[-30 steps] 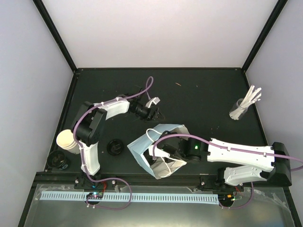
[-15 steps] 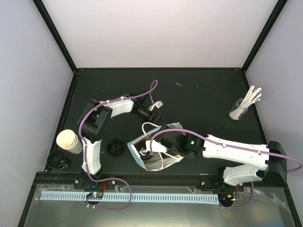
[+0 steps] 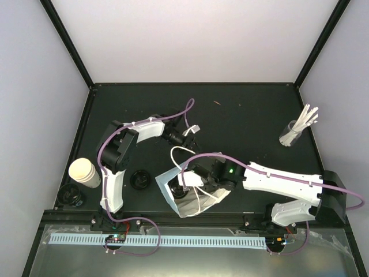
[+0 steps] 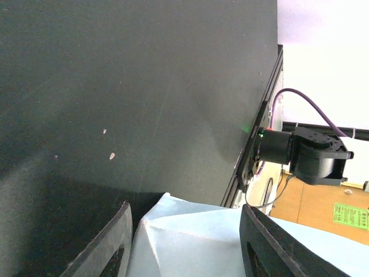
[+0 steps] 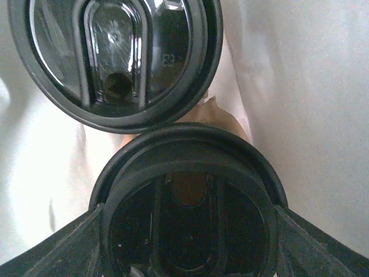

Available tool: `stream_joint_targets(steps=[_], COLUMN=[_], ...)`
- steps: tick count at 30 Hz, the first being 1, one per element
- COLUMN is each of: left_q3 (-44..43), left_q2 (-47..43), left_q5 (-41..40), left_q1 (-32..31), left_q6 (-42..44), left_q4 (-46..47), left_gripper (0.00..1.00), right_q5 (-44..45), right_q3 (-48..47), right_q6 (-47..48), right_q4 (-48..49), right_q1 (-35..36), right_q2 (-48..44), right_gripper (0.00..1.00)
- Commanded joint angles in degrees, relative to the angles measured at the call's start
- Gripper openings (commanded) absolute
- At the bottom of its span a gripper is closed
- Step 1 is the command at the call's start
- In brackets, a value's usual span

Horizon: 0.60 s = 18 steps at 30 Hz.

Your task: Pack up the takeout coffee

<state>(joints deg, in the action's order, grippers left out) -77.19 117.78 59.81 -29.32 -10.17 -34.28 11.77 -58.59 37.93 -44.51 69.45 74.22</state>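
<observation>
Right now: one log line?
left claw: straddling bag edge | right claw: shut on lidded cup inside bag | second lidded cup beside it

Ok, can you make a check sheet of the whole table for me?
Surface: dark table, few specks.
Job's things: black round plastic lid beside a nearer lid inside the light-blue paper bag, cups hidden; cream paper cup and loose lid at left.
Clutter: clear glass of white sticks.
Grippers: left gripper open astride the bag's edge; right gripper shut on the nearer lid.
Cables: purple cable along each arm.
Surroundings: white walls, tan surface with a green label beyond the table edge.
</observation>
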Motion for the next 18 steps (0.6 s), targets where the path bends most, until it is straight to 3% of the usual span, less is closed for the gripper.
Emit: stream_joint_targets(steps=[1, 13, 18], left_q3=[-2.0, -2.6, -3.0], left_q2=[0.2, 1.1, 1.0], left_q5=[1.5, 2.2, 1.8], left_q1=[-1.3, -2.2, -2.2], left_q6=[1.7, 3.6, 2.8], left_q4=[-2.2, -6.1, -5.9], left_gripper=[0.52, 0.52, 0.52], right_q5=[-3.3, 1.9, -1.0], right_q3=[-0.8, 2.0, 2.3], right_q6=[0.7, 1.1, 0.8], right_q4=[-2.8, 0.8, 0.1], right_q1=[-1.2, -1.9, -2.6], right_q2=[1.5, 3.3, 4.5], right_gripper=[0.39, 0.4, 0.4])
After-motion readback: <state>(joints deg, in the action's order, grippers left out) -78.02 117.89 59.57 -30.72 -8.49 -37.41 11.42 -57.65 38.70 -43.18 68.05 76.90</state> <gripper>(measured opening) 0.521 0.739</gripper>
